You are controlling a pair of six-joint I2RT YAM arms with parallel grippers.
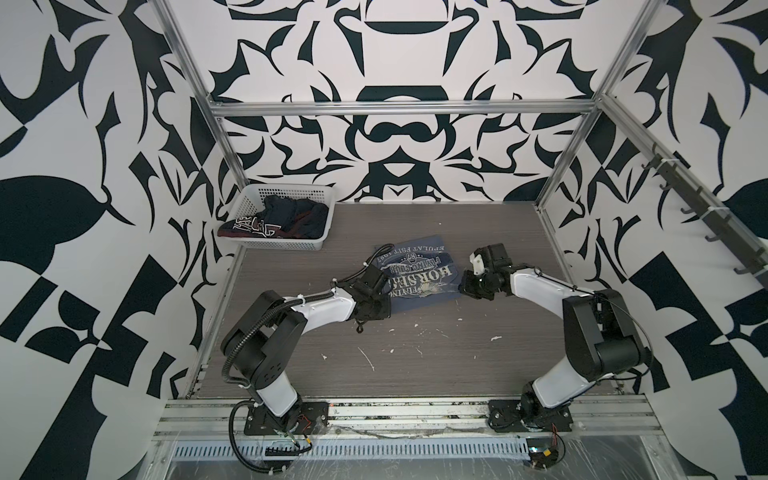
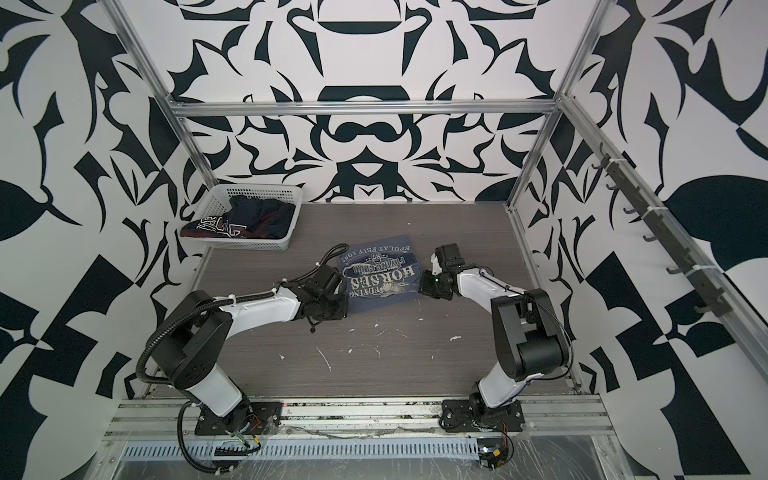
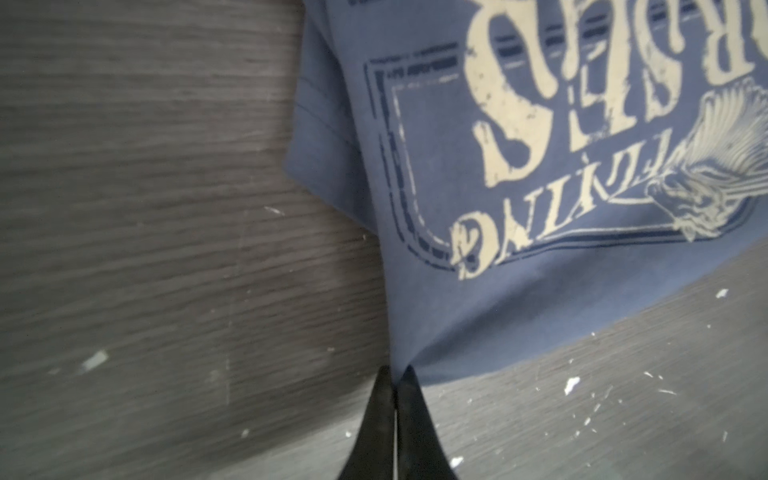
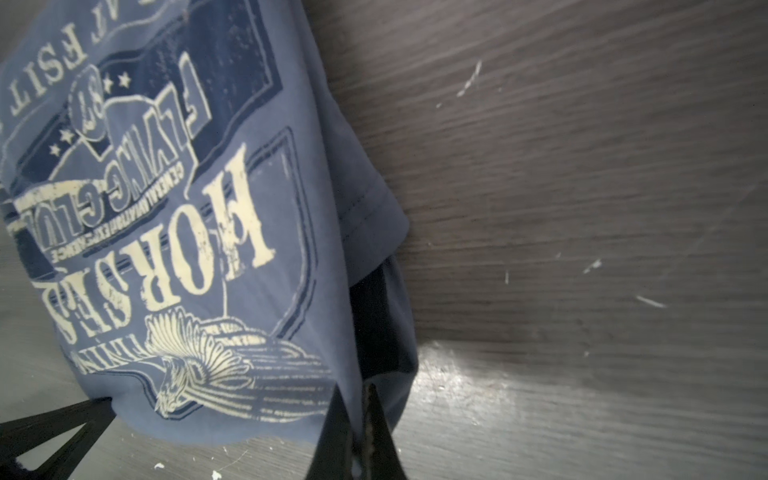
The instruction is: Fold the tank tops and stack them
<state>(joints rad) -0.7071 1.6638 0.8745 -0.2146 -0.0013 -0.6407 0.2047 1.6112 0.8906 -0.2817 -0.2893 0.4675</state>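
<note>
checking both top views: grey-blue tank top lies mid worktop, folded to a rough rectangle, white print up and reading upside down to me. it sits between the two arms.

left arm reaches in from the left, with the left jaws at the near left corner of the cloth. in the left wrist view i see them pressed together, fingertips pinching that corner, and the cloth is drawn to a point there.

right arm comes in from the right, with the right jaws at the near right corner. in the right wrist view they are closed, with a fold of the cloth caught between the fingertips. a darker navy layer shows under the top layer just beside them.

navy tank top with red trim is bunched in the white basket at the far left corner of the worktop, well apart from the grey-blue one. one end hangs over the basket's near left rim.

small white flecks are scattered on the near worktop.
</note>
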